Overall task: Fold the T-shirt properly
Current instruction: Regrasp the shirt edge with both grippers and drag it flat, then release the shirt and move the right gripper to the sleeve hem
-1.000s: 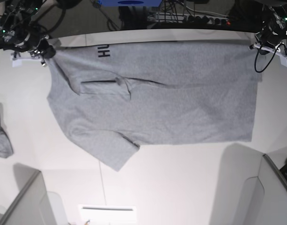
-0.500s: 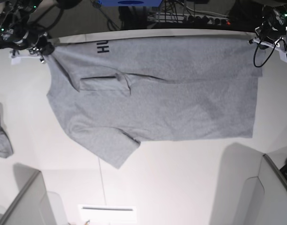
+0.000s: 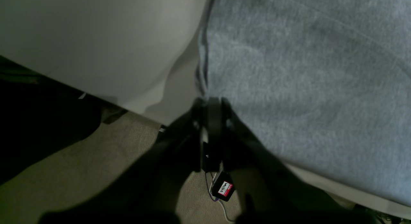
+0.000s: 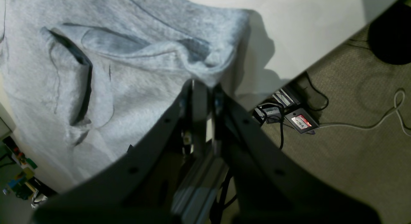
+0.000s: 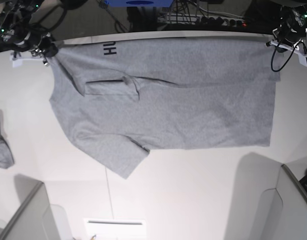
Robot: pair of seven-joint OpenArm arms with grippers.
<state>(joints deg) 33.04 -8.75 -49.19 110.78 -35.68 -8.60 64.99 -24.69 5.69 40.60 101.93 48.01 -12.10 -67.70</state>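
The heather-grey T-shirt [image 5: 168, 105] lies spread flat across the white table [image 5: 193, 190], with its far edge along the table's back edge. Black letters [image 5: 110, 48] show on a turned-over strip at the far left, and one sleeve [image 5: 118, 157] points toward the front. My right gripper [image 5: 45, 50] is shut on the shirt's far left corner. In the right wrist view the T-shirt [image 4: 96, 89] bunches at the closed right gripper [image 4: 204, 84]. My left gripper [image 5: 271, 45] is shut on the far right hem corner. The left wrist view shows the T-shirt [image 3: 305, 73] edge pinched in the left gripper [image 3: 208, 100].
A small grey cloth piece [image 5: 0, 145] lies at the table's left edge. Grey panels rise at the front left [image 5: 28, 215] and front right [image 5: 288, 210]. Behind the back edge, cables and a power strip [image 5: 213, 20] lie on the floor.
Both grippers have drawn the shirt's far edge slightly toward the back of the table. The cloth has shifted a little that way and lies flatter.
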